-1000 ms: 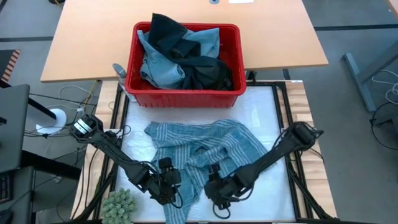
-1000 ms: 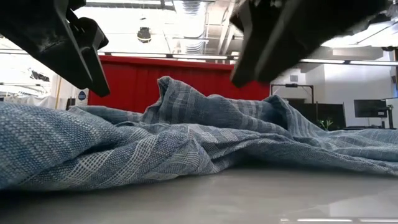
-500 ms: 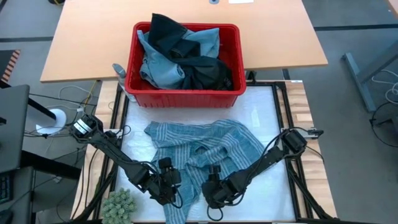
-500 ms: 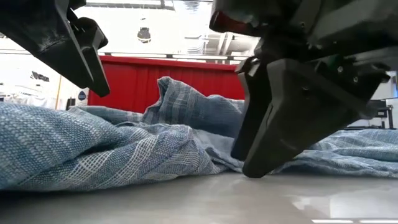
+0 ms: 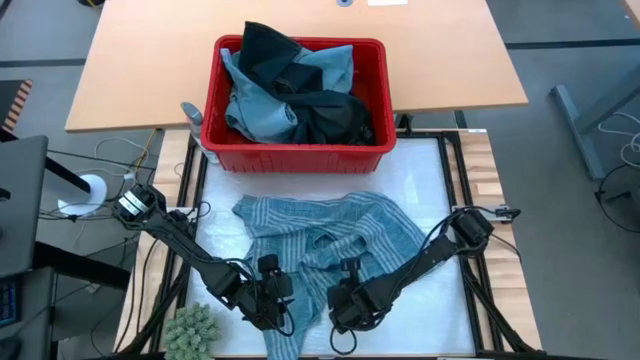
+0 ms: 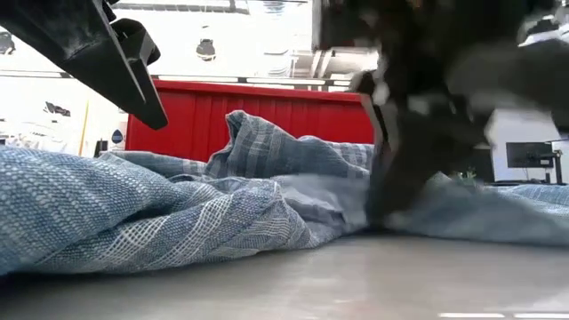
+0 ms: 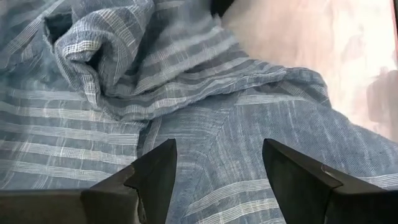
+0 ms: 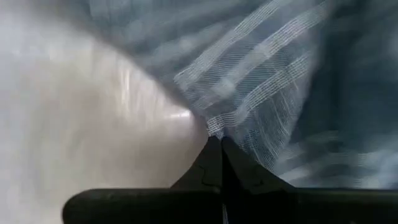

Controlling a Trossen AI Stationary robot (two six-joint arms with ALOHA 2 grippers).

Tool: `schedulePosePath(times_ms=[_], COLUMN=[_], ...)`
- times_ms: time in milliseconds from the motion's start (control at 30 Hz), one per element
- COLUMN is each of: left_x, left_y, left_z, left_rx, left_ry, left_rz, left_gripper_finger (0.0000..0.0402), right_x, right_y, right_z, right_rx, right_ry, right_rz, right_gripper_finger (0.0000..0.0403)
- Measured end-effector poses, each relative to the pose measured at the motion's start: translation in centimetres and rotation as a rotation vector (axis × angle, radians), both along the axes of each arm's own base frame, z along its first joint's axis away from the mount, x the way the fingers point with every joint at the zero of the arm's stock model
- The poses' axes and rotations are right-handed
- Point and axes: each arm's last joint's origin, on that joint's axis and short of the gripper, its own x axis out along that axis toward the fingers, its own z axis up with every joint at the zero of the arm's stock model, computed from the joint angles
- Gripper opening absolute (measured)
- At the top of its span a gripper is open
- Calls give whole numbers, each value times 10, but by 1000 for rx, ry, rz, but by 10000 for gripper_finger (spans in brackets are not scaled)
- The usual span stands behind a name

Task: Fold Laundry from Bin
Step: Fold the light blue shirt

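A grey-blue striped garment (image 5: pixel 320 240) lies crumpled on the white table top, its folds standing up in the low view (image 6: pixel 267 169). Behind it stands the red bin (image 5: pixel 295 157) with light blue and dark laundry (image 5: pixel 290 95) piled inside. My left gripper (image 5: pixel 275 300) hangs open just above the garment's near left part (image 7: pixel 205 124), touching nothing. My right gripper (image 5: pixel 340 308) is shut at the garment's near edge, its tips down at the table (image 6: pixel 382 213). My right gripper pinches the striped garment's near edge (image 8: pixel 214 127) between its two fingertips. The fingers slant steeply down from the table's right side. One layer or several, I cannot tell. The cloth there lies on the table, slack.
A green spiky ball (image 5: pixel 190 328) sits at the table's near left corner. A bare white surface (image 5: pixel 430 190) lies to the right of the garment. A wooden table (image 5: pixel 130 60) stands behind the bin.
My right gripper has sunk to the table top at the garment's near edge, tipped more steeply downward, and shut its fingers there. The garment itself has kept its place.
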Motion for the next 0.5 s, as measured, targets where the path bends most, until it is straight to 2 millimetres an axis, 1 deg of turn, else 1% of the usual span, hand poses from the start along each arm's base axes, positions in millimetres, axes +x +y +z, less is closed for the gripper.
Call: schedulePosePath(times_ms=[67,133,167,233,300,500], left_x=[0,-1,-1,-3,-4,-10], left_y=[0,-1,-2,-3,-5,-12], left_z=[0,0,0,0,0,-2], left_rx=[1,-1,-2,-4,-9,-33], left_ry=[1,3,5,7,12,59], left_rz=[-3,-8,-10,-18,-29,-104], left_gripper_finger=[226,226,226,226,226,226], right_x=[-2,-8,-11,-18,-30,-82], right_y=[5,13,18,29,40,80], right_z=[17,28,30,31,30,26], right_rx=[13,37,60,118,175,240], right_ry=[-13,1,20,49,106,259], right_rz=[-4,14,25,34,35,-42], right_gripper_finger=[18,18,18,18,18,18])
